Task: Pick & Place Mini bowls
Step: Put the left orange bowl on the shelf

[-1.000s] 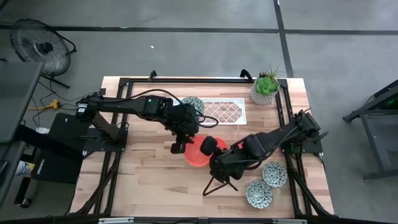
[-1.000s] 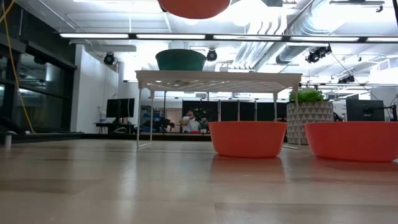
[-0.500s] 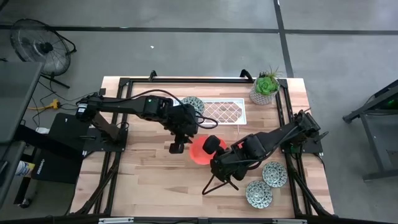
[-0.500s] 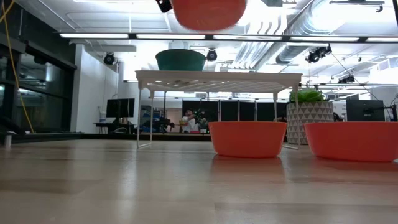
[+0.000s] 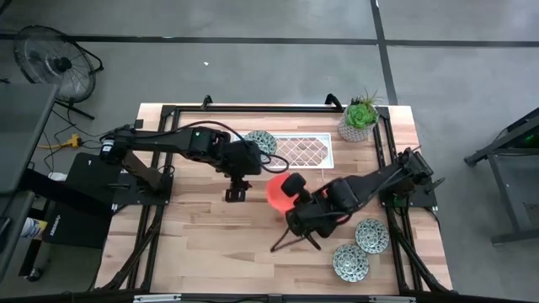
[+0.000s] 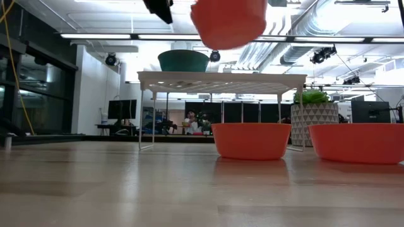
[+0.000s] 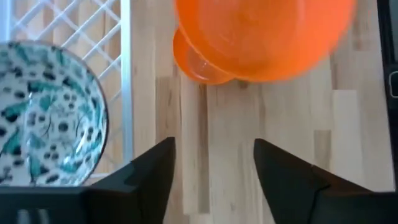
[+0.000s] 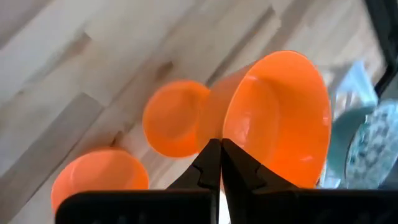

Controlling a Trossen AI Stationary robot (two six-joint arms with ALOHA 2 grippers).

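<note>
The right gripper (image 5: 291, 187), its fingers pressed together on the rim, is pinching a raised orange bowl (image 5: 276, 192) and holding it tilted in the air above the middle of the wooden table (image 5: 194, 244). The bowl is a plain, bright, glossy orange, small and round, with its open mouth turning sideways in the right wrist view. Just to its left the left gripper (image 5: 234, 192) is hanging with its fingers (image 7: 144, 177) spread wide, gripping nothing and standing clear of the bowl. Two more orange bowls (image 6: 251, 140) are sitting upright on the tabletop beneath the raised one, side by side and a little apart, and the right wrist camera is looking down on both. On the far side a white lattice rack (image 5: 305, 150) is standing on thin legs, and a mosaic bowl (image 5: 261, 141) with a grey, white and greenish pattern is resting on its left end. Two other mosaic bowls (image 5: 370, 236) are lying close together near the table's near right corner, beside the right arm's base. A pale patterned pot with a green plant (image 5: 360, 118) is occupying the far right corner, just beyond the rack. From above, the right arm is stretching across the table's right half and hiding the two orange bowls under it. A black floor fan (image 5: 52, 63) is standing off the table at far left.
</note>
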